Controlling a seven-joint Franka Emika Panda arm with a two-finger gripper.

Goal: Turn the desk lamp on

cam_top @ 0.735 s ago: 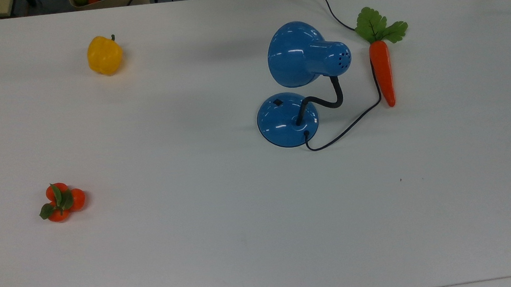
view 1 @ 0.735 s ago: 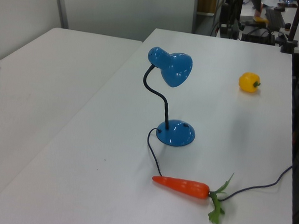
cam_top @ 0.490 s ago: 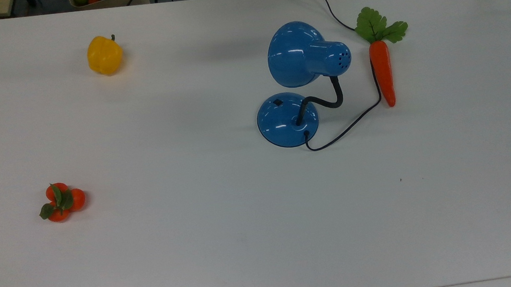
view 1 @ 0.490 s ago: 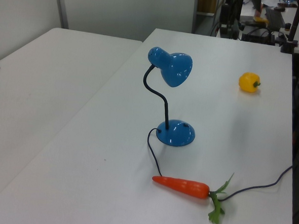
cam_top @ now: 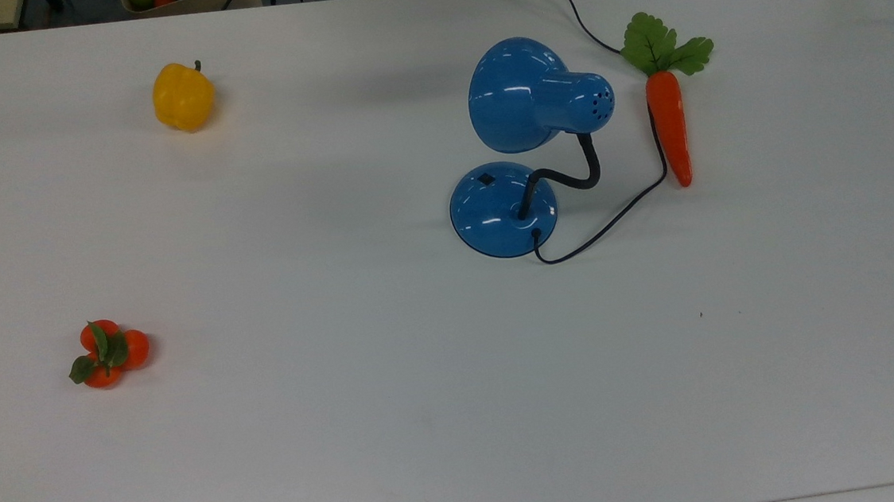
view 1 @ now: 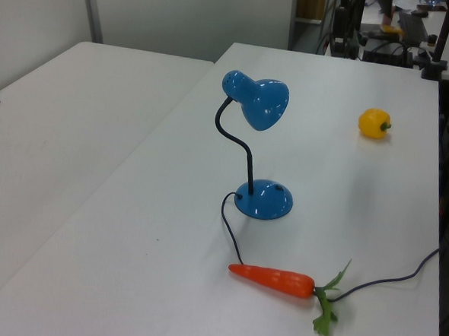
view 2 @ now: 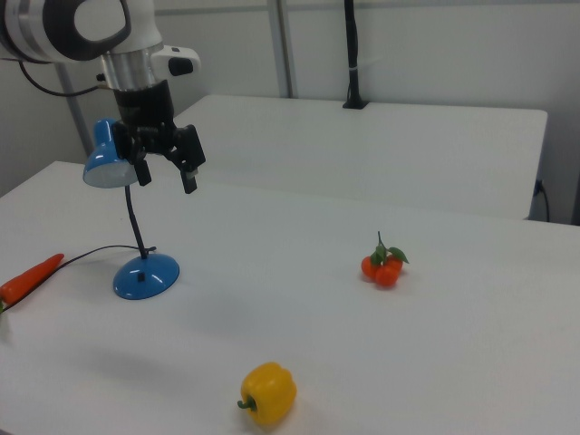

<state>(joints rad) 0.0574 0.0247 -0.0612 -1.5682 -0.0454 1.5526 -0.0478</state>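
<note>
The desk lamp (cam_top: 519, 157) stands upright toward the top view's right on the white surface (cam_top: 396, 414), its round base (cam_top: 503, 209) flat and its dome shade (cam_top: 522, 93) hanging over the far side of that base. The small black switch (cam_top: 487, 178) sits on the base's upper part in the top view, on the side under the shade. In the right view the gripper (view 2: 167, 163) hangs high above the surface, level with the shade, its fingers (view 2: 189, 177) spread apart and holding nothing. The step in hand looks like the approach to the switch (nothing has been pressed yet, judging by the unlit shade). It would go best to come down from the open side of the base, clear of the bendy neck (cam_top: 569, 177) and the shade, and press with one fingertip straight down so the light base does not slide. The cord (cam_top: 612, 218) loops toward the toy carrot (cam_top: 668, 126), out of the likely path.
</note>
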